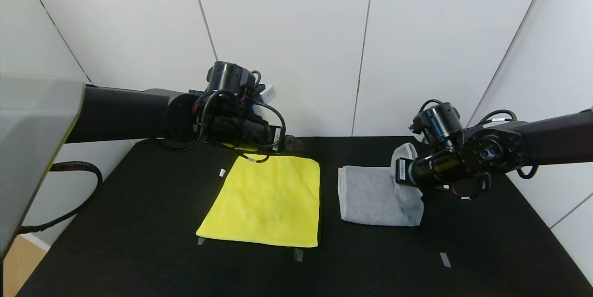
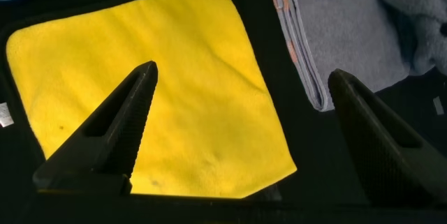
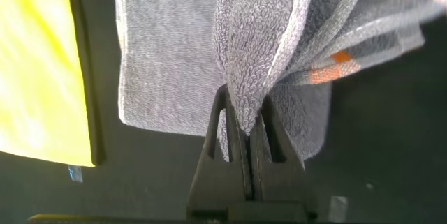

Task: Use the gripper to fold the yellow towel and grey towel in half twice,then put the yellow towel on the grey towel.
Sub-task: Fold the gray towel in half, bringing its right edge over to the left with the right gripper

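With the right claw (image 3: 248, 130) pinching the grey towel (image 1: 370, 195) at mid-right, carry its lifted edge across squarely; the left claw (image 2: 241, 105) hangs spread above the yellow towel (image 1: 268, 199).

Both arms are seen to be finished in matte black, built from thick tubular links joined by round, drum-like joint housings. Black cables are looped loosely around each wrist, and a further black cable is draped below the left arm. A small white block is mounted by the left wrist, and white labels are fixed to both wrists. The left gripper (image 2: 241, 105) is formed of two black, wedge-shaped, tapering fingers with finely textured inner faces. The right gripper (image 3: 246, 140) shows slim black fingers with triangular cut-outs.
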